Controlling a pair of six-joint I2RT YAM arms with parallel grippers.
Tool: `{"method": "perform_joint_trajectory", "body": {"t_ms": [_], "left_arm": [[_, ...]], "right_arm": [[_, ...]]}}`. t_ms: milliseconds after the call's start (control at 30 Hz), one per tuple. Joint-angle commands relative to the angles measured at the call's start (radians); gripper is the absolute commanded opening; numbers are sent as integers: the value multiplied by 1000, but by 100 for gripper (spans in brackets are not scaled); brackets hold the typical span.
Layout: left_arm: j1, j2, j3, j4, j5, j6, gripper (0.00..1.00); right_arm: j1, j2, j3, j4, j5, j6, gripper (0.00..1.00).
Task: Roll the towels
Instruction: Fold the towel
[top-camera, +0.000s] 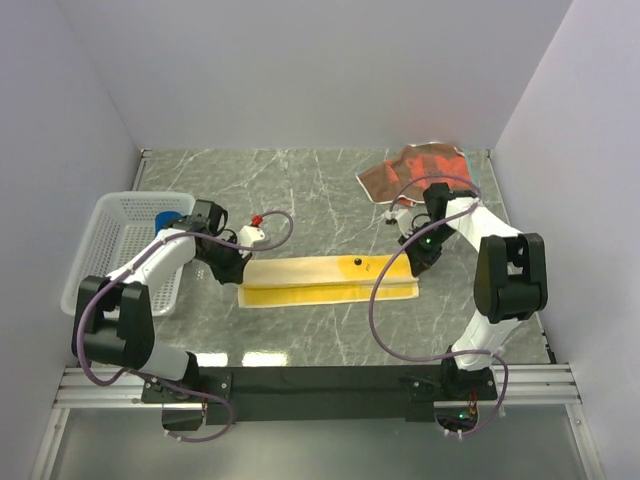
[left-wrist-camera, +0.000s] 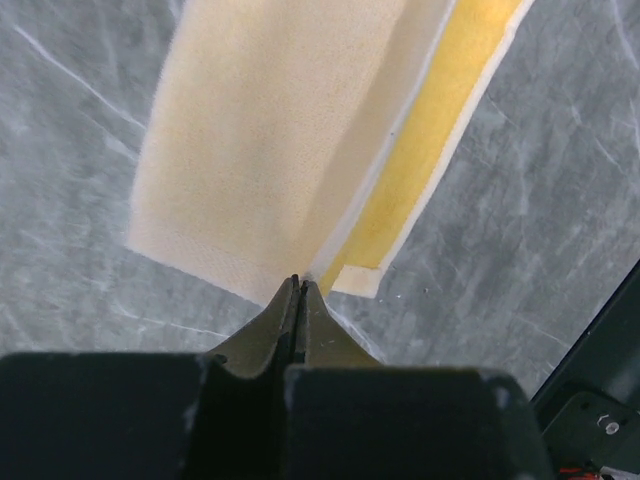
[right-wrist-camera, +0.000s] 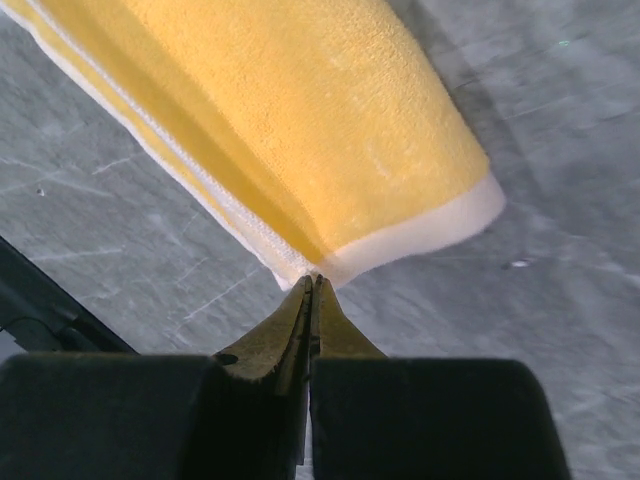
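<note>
Three towels show. The yellow towel (top-camera: 330, 283), a folded strip with cream edging, lies with its long axis left to right between the arms. Off its left end stands the white basket (top-camera: 100, 250). Beyond its right end lies the patterned towel (top-camera: 420, 170), and the blue towel (top-camera: 165, 220) sits in that basket. The left gripper (left-wrist-camera: 297, 285) and right gripper (right-wrist-camera: 312, 282), each pressed together, touch its opposite ends, equally near; whether they nip cloth is unclear.

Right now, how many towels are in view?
3. A yellow towel lies folded mid-table; a brown-and-orange towel lies at the far right; a blue towel sits in the white basket, partly hidden by the left arm. More could be hidden there.
</note>
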Motion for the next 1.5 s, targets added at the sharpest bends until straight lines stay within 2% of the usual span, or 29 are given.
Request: {"method": "perform_joint_trajectory", "body": {"t_ms": [0,133,400,533,800,1033,1167,1367,1400,1433,1467], "left_arm": [[0,-1,-40,-9,2,43,1],[0,70,-83,68,-32,23,0],[-1,143,-38,100,-4,-34,1],[-3,132,-6,84,-1,-32,1],[5,53,88,-50,22,-8,1],[5,0,60,-145,42,55,1],[3,-1,9,-113,23,64,1],[-3,63,-12,-68,32,52,1],[-6,75,-9,-68,29,48,1],[-9,77,-1,-76,34,58,12],[-9,75,2,-85,37,66,18]], "right_arm": [[6,-18,-59,13,13,-28,0],[12,10,-128,81,34,-17,0],[18,56,-110,104,26,11,0],[21,56,-58,80,20,14,0],[10,0,56,-29,17,-6,0],[10,-56,-14,-46,42,-49,0],[13,-48,-70,-3,57,-46,0],[25,19,-70,31,51,-23,0],[26,27,-65,20,51,-22,11],[24,32,-48,6,46,-23,16],[22,29,-39,-8,43,-29,21]]}}
